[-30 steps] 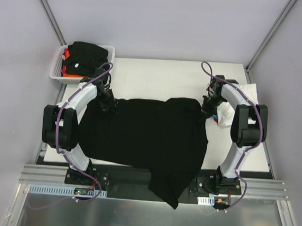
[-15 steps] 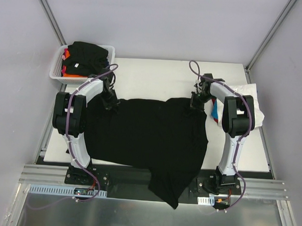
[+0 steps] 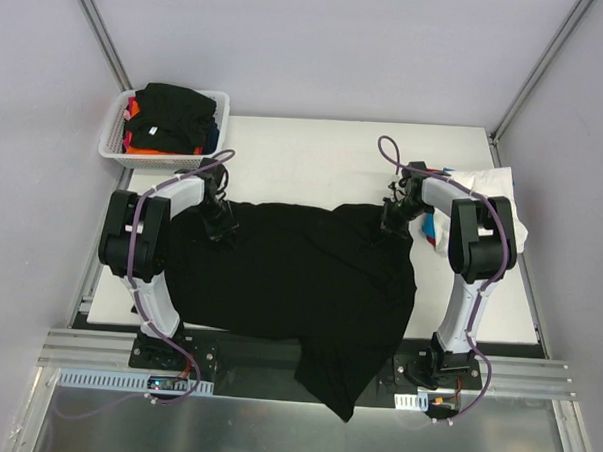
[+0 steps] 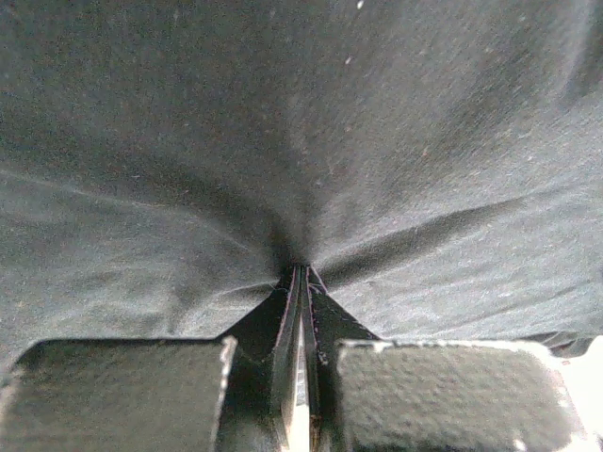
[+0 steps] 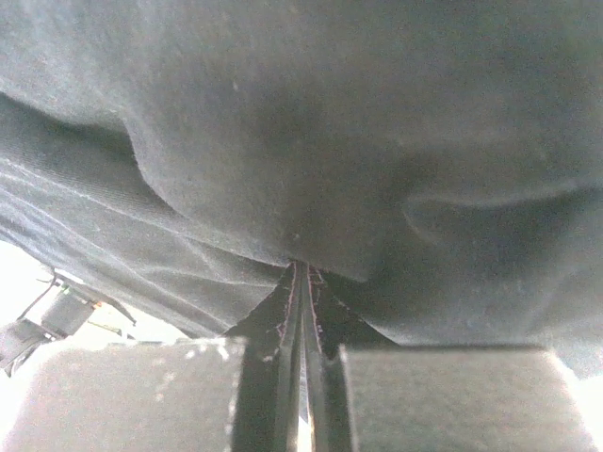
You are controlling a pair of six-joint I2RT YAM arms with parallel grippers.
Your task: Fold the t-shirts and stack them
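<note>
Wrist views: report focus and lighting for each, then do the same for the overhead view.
Left wrist: the black t-shirt fills the frame, weave and lint sharp, light dim and even. Right wrist: the cloth is softer in focus, with blown-out white in the lower left corner. Top external: even light, sharp, no glare, the shirt nearly featureless black.

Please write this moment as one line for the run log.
left claw: shut on black shirt | right claw: shut on black shirt | black shirt: spread on table, one part past near edge
</note>
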